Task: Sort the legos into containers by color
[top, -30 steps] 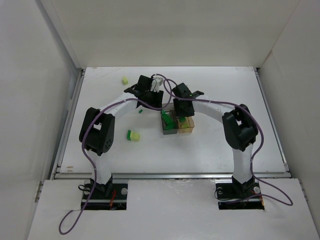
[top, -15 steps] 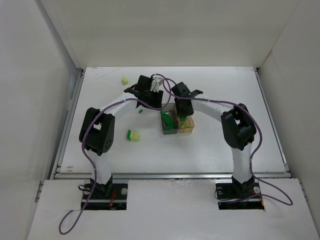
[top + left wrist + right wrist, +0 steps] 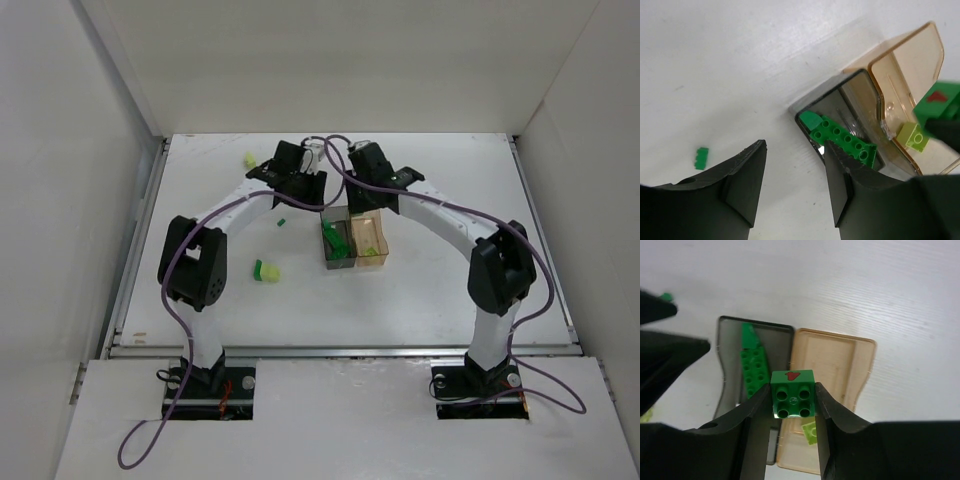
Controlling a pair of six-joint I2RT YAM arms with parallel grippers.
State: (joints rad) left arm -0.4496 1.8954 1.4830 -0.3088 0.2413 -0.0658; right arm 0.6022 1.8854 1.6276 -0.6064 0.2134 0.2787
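The right gripper pinches a dark green brick between its fingers, above the seam between the grey container and the amber container at mid-bench. The left gripper has its fingers spread and empty, just on the far-edge side of the grey container.

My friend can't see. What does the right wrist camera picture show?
The right tool pinches a dark green brick with a red mark over two open boxes. The grey box holds a long green piece; the orange box holds one yellow-green brick.
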